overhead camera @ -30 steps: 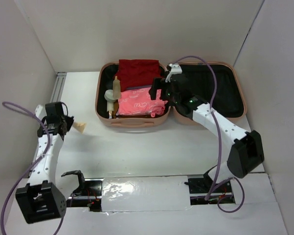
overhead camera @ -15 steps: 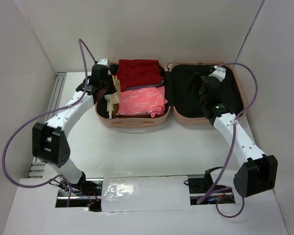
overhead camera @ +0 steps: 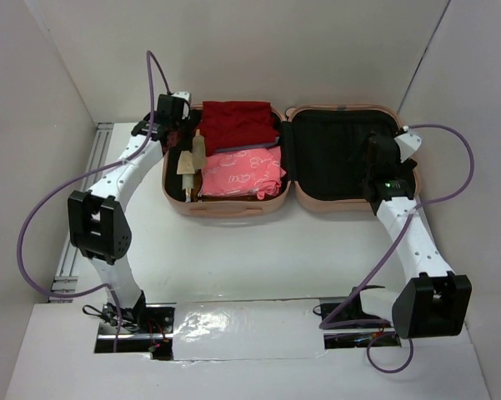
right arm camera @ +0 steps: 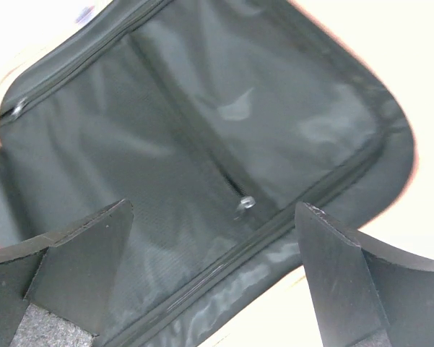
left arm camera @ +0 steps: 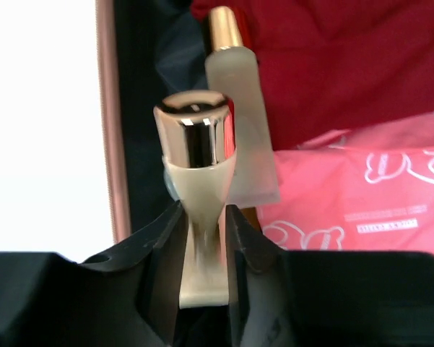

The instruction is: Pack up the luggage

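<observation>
One white matte surface (overhead camera: 258, 250), plain white walls (overhead camera: 233, 50); glossy peach rounded suitcase (overhead camera: 233, 208) at 12 o'clock. Left jaws pinch a cream gold-capped bottle (left arm camera: 198, 195); right jaws wide.

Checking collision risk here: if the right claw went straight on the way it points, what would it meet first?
Likely the black lining in the empty half of the luggage, close to the zipper pull. Nothing shows between the open right claw and that fabric, though depth is unclear.
</observation>
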Robot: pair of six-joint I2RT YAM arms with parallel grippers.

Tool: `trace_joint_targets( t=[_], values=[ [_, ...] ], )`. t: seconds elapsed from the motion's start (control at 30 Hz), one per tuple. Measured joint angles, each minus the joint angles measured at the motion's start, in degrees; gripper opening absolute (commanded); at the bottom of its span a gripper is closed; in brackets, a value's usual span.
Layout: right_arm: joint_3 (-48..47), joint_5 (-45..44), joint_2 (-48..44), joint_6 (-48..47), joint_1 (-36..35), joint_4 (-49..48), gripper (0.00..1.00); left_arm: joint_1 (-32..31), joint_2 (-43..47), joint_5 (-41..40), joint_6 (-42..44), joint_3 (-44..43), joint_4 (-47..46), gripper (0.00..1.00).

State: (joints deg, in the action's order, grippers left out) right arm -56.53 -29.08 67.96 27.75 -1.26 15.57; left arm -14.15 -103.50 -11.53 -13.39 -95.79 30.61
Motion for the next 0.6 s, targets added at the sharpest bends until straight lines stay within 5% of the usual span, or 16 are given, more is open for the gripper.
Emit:
trace_joint_targets(
  t=[0.1, 0.27, 0.6],
  values=[
    [0.0, -4.3, 0.0, 0.3, 0.8, 0.4, 1.00, 0.7, -0.9, 0.0, 1.3, -1.0, 1.2, 0.53],
    [0.0, -8.9, 0.2, 0.5, 5.9, 1.4, 1.00, 0.9, -1.9, 1.0, 2.1, -0.9, 3.3, 1.00],
    [-0.3, -2.1, 6.7, -2.1, 22.3, 1.7, 1.00, 4.5, -1.5, 6.1, -0.7, -1.6, 4.4, 1.00]
  ],
)
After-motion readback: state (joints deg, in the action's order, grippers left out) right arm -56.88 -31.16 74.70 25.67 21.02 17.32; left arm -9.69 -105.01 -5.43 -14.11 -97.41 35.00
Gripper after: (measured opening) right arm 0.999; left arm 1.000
